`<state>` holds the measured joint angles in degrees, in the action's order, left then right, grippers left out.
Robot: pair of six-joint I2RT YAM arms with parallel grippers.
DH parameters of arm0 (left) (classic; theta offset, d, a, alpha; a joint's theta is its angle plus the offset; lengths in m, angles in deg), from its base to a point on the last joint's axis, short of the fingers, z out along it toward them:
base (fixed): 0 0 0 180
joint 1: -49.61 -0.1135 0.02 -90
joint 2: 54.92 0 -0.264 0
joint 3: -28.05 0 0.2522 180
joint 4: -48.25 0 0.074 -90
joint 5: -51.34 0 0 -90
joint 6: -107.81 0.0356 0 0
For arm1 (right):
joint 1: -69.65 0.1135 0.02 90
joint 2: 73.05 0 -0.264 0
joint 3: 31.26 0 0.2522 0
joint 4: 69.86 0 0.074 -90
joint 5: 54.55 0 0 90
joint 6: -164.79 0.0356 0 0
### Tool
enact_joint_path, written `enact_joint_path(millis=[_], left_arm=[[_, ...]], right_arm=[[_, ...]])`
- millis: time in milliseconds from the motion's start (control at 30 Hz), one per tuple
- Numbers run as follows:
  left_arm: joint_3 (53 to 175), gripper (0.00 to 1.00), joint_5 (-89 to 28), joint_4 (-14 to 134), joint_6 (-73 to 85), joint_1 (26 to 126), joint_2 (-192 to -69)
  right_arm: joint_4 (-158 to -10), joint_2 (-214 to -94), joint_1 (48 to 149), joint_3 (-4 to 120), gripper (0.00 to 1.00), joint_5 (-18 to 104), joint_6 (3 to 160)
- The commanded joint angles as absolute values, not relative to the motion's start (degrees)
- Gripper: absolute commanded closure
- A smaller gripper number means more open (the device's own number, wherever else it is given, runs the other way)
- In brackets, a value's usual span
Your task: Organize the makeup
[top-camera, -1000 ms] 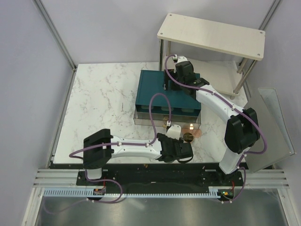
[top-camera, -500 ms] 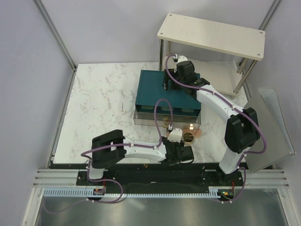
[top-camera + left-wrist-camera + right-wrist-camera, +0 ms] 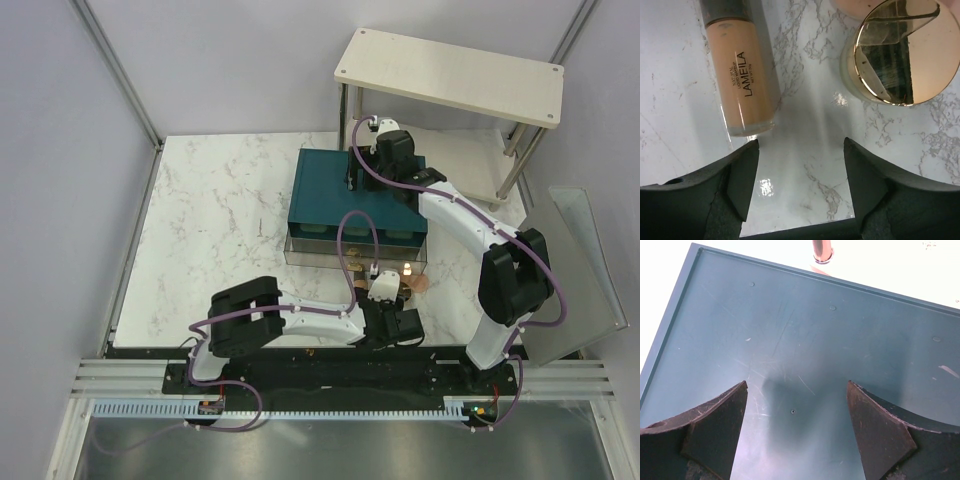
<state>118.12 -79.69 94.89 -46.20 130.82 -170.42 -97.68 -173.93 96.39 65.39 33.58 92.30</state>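
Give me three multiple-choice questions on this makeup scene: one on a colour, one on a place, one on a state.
1. What colour is the tube lying near the left gripper?
A. mint green
B. peach-tan
C. red

2. What is the right gripper over?
A. the teal box
B. the tube
C. a white plate

3. How is the left gripper?
A. shut on the tube
B. shut, holding nothing
C. open, holding nothing

Answers: 1 B, its clear body shows peach-tan liquid. 2 A, its wrist view shows the box's teal top under the jaws. 3 C, only the table shows between its spread jaws.
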Motion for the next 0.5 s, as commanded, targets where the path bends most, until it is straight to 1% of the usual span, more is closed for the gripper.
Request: enact_joint_path(millis=[0,233,467], left_arm=[[119.2,0.25,-80.3,99.3,-46.9,130.3,-174.4],[117.8,0.23,-80.2,102.8,-50.7,129.0,-173.6],[122.0,0.2,-81.9,108.9,-53.0,127.0,-175.2]], right_arm=[[-107.2,-177.3,96.1,61.7,0.12,37.3,93.2],[-106.6,-177.5,96.1,61.2,0.12,37.9,93.6],[-106.6,-177.6,96.2,61.1,0.12,39.0,93.5]])
